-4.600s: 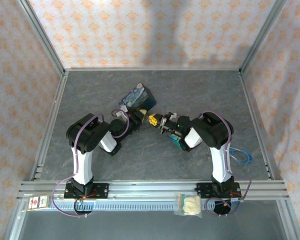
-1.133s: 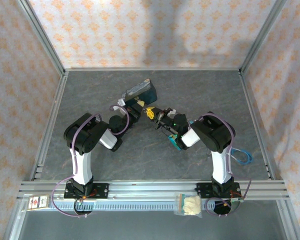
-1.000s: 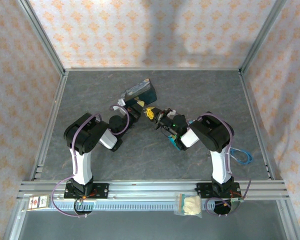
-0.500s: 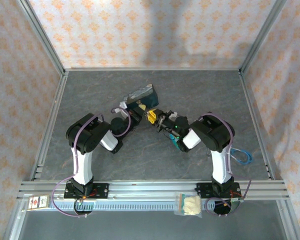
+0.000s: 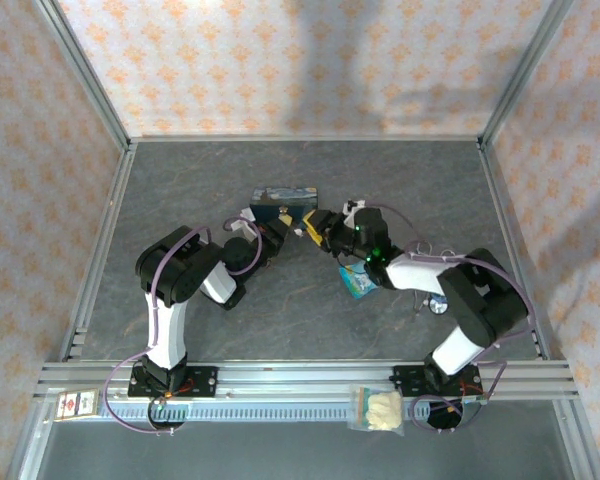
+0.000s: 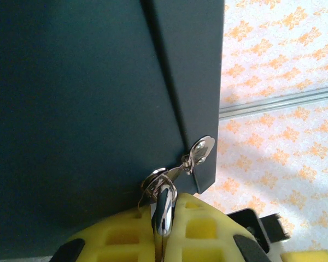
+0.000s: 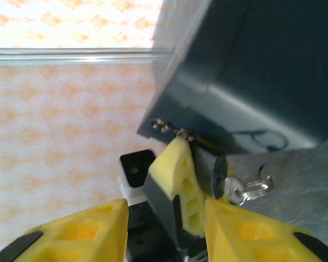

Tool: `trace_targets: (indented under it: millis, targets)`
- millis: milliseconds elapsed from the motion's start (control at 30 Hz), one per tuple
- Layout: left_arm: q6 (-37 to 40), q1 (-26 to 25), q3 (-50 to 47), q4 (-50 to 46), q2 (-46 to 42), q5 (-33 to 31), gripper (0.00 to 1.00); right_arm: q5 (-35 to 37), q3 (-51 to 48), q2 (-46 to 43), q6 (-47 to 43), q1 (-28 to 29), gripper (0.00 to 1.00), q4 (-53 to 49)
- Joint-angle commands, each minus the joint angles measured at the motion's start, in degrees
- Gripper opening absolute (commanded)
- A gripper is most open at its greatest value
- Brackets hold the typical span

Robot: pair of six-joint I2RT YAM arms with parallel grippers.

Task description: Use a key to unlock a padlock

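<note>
**Left fingers pinch the little padlock beside the blue tin**

From above, we see the two arms reach in to the middle of the table [image 5: 180, 200]. The left arm points to about 2 o'clock and the right arm to about 10 o'clock. Their yellow tips come very close together.

The blue tin [image 5: 283, 196] sits just past that spot, at about 11 o'clock from it.

In the left wrist view, the left gripper [image 6: 164, 206] has its yellow pads squeezed close on a thin shiny bit of metal. A small silver loop runs up from it to a silver latch [image 6: 199, 153] on the edge of the tin.

In the right wrist view, we see the padlock [image 7: 213, 172] as a small dark block, pressed against one yellow pad of the left gripper. It sits right under the corner of the tin. Little silver rings [image 7: 246, 188] hang at its 4 o'clock side.

The right gripper [image 7: 164, 213] has its two pads spread wide, with nothing held between them. It sits just in front of the padlock.

A teal packet [image 5: 360, 283] lies on the table between 4 and 5 o'clock from the grippers.
</note>
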Motion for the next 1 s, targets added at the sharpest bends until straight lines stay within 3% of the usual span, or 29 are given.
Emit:
trace_targets:
  millis: [0,100,267,467,667,967]
  targets:
    - [1.0,0.3,1.5,3.0,-3.3,-0.9,0.00,8.3,4.8,-2.8,-21.9,0.6,0.40,-24.5]
    - [1.0,0.3,2.2,0.8,-3.7,-0.2,0.00,13.0,10.1,-1.7,-31.8,2.0,0.38,-33.6]
    - [1.2,0.3,2.7,-4.0,-4.4,1.0,0.00,16.7,15.8,1.3,-45.6,4.4,0.34,-40.6]
    - [1.4,0.3,4.8,-15.6,-7.6,4.0,0.00,26.0,21.9,3.3,-60.7,7.5,0.36,-48.1]
    - [4.5,0.3,2.6,-18.3,-7.3,3.7,0.00,27.8,22.6,4.8,-60.1,7.5,0.39,-47.5]
    - [14.5,0.3,5.2,-36.9,-8.9,1.4,0.00,27.6,18.8,1.8,-54.0,7.5,0.38,-42.5]
